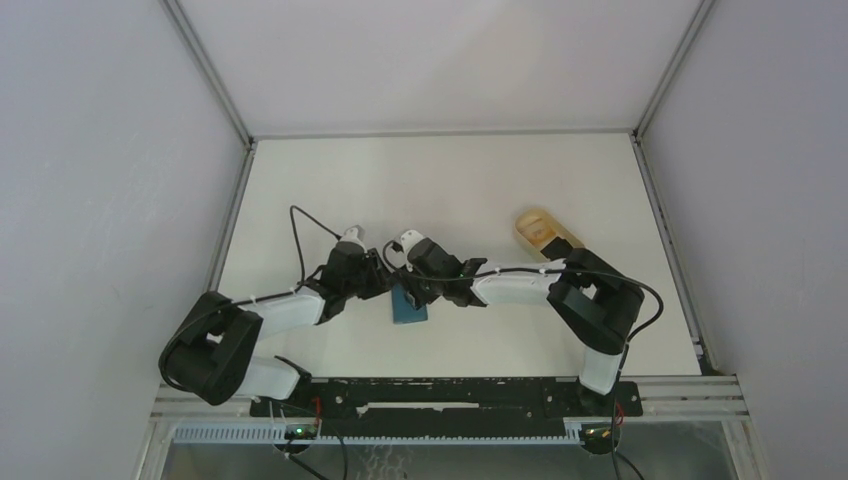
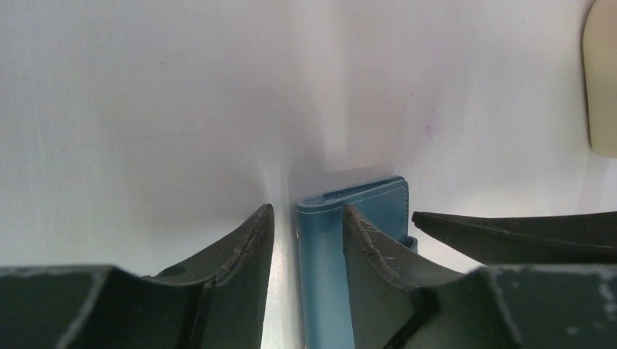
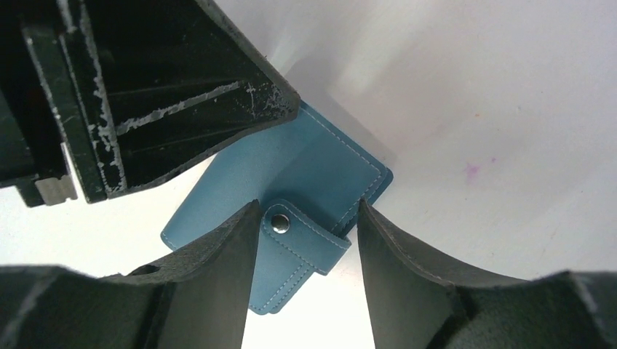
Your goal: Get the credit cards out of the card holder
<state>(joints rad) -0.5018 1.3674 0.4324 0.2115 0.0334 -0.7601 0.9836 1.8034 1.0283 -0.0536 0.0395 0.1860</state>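
A small teal-blue folding card holder (image 1: pixel 408 305) lies folded on the white bench (image 1: pixel 450 180), near the front, between both arms. The left end effector (image 2: pixel 307 212) stands partly open astride its folded edge, one finger touching it and the other just clear. The right end effector (image 3: pixel 307 209) sits partly open around the snap tab (image 3: pixel 298 251); whether it pinches the tab cannot be told.

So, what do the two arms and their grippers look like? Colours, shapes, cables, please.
The left arm and right arm have white link tubes between bulky black joint housings. A thin black cable runs along each. The left gripper and right gripper have black, curved, tapering fingers with whitish scuffs along the edges.
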